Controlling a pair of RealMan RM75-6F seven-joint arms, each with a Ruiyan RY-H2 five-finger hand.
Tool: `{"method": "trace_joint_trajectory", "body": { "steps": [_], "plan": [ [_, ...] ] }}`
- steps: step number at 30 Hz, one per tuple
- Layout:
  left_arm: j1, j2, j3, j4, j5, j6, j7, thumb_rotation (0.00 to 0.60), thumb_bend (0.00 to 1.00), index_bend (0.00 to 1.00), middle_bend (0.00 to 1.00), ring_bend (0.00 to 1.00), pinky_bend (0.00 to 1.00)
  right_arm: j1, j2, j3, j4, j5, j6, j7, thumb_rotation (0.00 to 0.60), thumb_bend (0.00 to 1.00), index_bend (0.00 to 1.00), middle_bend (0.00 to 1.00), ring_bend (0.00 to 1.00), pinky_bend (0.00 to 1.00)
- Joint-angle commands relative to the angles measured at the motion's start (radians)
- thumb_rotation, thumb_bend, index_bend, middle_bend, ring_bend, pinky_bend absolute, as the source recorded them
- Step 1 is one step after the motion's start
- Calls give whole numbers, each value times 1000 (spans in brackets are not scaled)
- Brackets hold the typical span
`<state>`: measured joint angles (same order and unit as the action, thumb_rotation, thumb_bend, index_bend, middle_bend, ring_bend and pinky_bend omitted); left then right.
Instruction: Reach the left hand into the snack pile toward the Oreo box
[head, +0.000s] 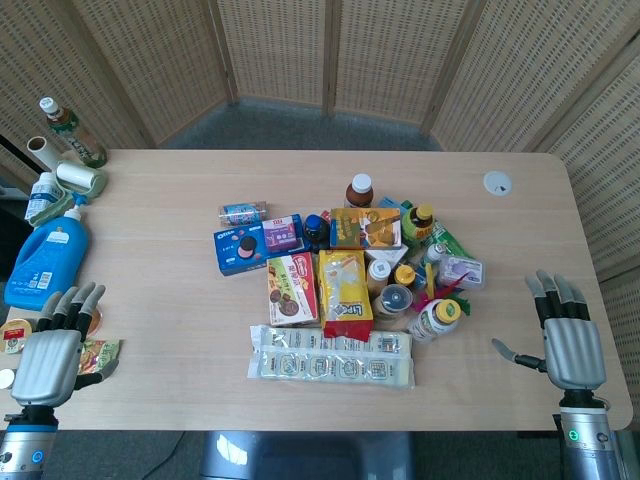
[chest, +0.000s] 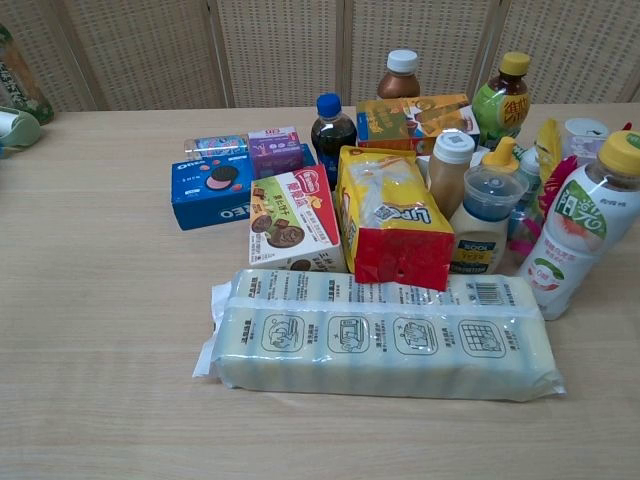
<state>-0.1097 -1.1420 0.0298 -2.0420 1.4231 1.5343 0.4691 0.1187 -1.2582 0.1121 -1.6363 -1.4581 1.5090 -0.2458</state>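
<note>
The blue Oreo box (head: 239, 250) lies at the left edge of the snack pile; the chest view shows the Oreo box (chest: 212, 190) lying flat at the pile's far left. My left hand (head: 58, 345) hovers near the table's front left corner, well to the left of the box, fingers spread and holding nothing. At the front right my right hand (head: 567, 335) hovers open, thumb out to the side. Neither hand appears in the chest view.
A long pack of paper towels lies in front of the pile, with a red cookie box (head: 291, 289) and a yellow bag (head: 344, 292) behind it. Bottles (head: 360, 190) crowd the pile's right. A blue detergent jug (head: 48, 254) and small packets (head: 98, 352) lie near my left hand.
</note>
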Motion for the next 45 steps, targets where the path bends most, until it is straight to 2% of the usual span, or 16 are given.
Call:
{"method": "trace_joint_trajectory", "body": {
  "steps": [1, 11, 14, 21, 34, 45],
  "plan": [
    [0, -1, 0, -2, 3, -6, 0, 600, 180, 37, 0, 0, 0, 0, -4, 0, 0, 2, -1, 4, 338, 147, 0, 0, 0, 0],
    [-37, 7, -30, -12, -33, -76, 29, 600, 177, 26, 0, 0, 0, -13, -7, -8, 15, -2, 9, 46, 341, 149, 0, 0, 0, 0],
    [-73, -2, -62, -15, -88, -125, 43, 600, 177, 25, 0, 0, 0, -19, -11, -14, 26, 1, 7, 61, 344, 149, 0, 0, 0, 0],
    [-211, -46, -173, 36, -310, -300, 53, 600, 178, 22, 0, 0, 0, -31, 3, -19, 26, -2, 14, 78, 344, 150, 0, 0, 0, 0],
    [-502, -237, -341, 278, -647, -531, 62, 600, 179, 15, 0, 0, 0, -90, 28, -37, 3, 6, 69, 79, 344, 149, 0, 0, 0, 0],
    [-737, -411, -399, 550, -848, -650, 79, 600, 179, 32, 0, 31, 0, -135, 46, -43, 9, 34, 93, 99, 345, 146, 0, 0, 0, 0]
  ]
}}
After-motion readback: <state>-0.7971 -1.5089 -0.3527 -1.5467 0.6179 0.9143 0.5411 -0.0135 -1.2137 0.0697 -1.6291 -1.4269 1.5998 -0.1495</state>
